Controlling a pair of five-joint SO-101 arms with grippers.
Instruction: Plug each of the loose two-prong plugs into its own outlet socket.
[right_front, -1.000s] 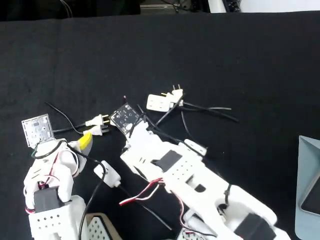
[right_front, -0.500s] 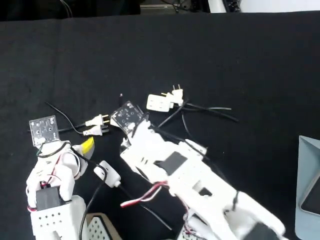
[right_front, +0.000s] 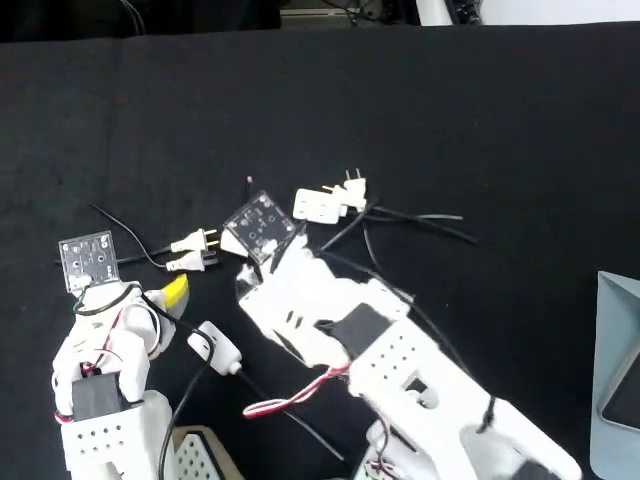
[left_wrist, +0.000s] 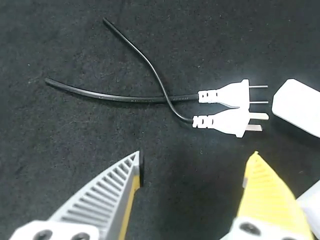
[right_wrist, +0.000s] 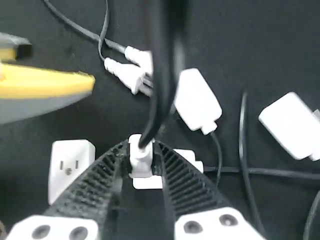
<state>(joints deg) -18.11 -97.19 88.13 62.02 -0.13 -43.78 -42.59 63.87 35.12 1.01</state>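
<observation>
**Right arm holds a plug; two lie loose**

Your right gripper (right_wrist: 141, 159) has its fingers closed on a white plug (right_wrist: 140, 156), black cord trailing upward. It is held in the air, clear of the white socket blocks (right_wrist: 148, 182), probably to seat the prongs. Your left gripper (left_wrist: 196, 159) hangs with fingers spread wide over two loose plugs (left_wrist: 229, 93). They are white and lie side by side, left of centre in the high view, on the black worktop (right_front: 500, 120).

We observed a matt black cloth table (right_front: 500, 120), smooth glossy white plastic plugs (left_wrist: 227, 92) and bare metal prongs (left_wrist: 257, 86).
</observation>
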